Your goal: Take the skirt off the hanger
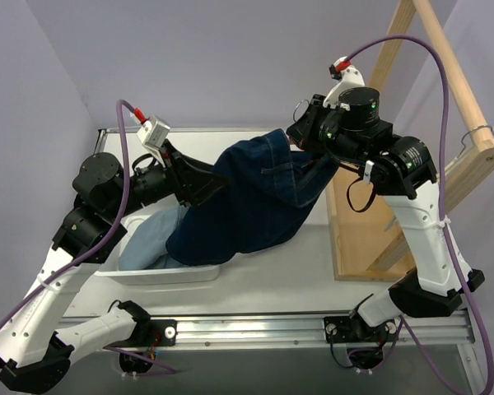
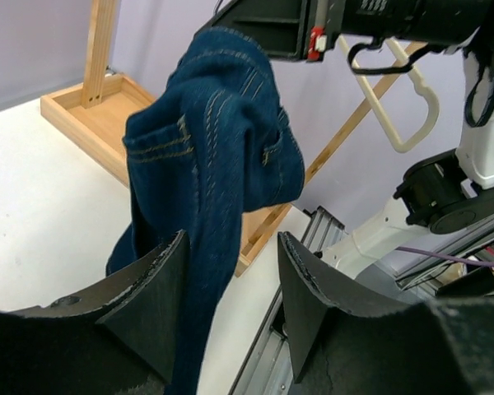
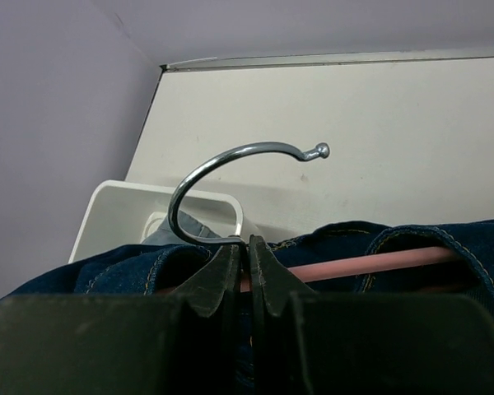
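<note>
A dark blue denim skirt (image 1: 255, 193) hangs from a pink hanger (image 3: 370, 263) with a metal hook (image 3: 230, 160). My right gripper (image 3: 247, 251) is shut on the hanger at the base of the hook and holds it above the table. In the top view the right gripper (image 1: 300, 132) is at the skirt's upper edge. My left gripper (image 2: 230, 271) is open; the skirt (image 2: 210, 164) hangs in front of it and its lower part passes by the left finger (image 2: 160, 280). In the top view the left gripper (image 1: 199, 183) is at the skirt's left side.
A white bin (image 1: 160, 271) holding light blue cloth (image 1: 152, 239) sits under the skirt at the left. A wooden rack (image 1: 453, 123) with a tray base (image 1: 362, 239) stands at the right. A cream hanger (image 2: 399, 99) hangs by the right arm.
</note>
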`<state>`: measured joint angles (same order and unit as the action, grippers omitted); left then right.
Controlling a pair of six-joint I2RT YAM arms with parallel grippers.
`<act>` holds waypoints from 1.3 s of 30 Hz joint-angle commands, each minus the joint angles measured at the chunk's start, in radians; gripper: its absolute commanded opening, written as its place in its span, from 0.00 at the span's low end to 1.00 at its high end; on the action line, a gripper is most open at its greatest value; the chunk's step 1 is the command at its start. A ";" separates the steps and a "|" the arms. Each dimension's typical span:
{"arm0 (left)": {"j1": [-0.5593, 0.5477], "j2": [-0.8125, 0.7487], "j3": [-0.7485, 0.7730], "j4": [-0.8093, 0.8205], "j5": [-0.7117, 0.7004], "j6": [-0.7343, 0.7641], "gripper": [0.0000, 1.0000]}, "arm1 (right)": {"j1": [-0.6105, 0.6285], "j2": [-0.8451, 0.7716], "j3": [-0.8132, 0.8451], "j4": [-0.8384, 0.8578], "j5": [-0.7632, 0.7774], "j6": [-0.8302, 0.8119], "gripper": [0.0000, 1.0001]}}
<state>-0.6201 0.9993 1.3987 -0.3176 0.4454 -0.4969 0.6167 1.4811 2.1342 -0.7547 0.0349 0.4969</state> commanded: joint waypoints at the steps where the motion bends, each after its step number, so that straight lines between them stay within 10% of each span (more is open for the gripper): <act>1: 0.000 -0.019 -0.013 -0.052 0.006 0.000 0.54 | -0.002 -0.010 0.073 0.071 0.019 0.043 0.00; 6: 0.000 -0.007 0.008 -0.107 -0.023 0.020 0.03 | -0.009 -0.010 0.113 0.055 0.016 0.049 0.00; 25: 0.002 -0.171 0.029 0.124 -0.326 -0.124 0.02 | -0.152 -0.168 -0.197 0.029 0.140 -0.034 0.00; 39: 0.002 -0.295 -0.036 -0.009 -0.476 -0.083 0.02 | -0.256 -0.137 -0.128 -0.063 0.148 -0.037 0.00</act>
<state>-0.6273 0.7757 1.3342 -0.4347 0.0620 -0.5819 0.4274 1.3277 1.9671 -0.7689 0.0254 0.5423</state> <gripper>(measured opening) 0.056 0.022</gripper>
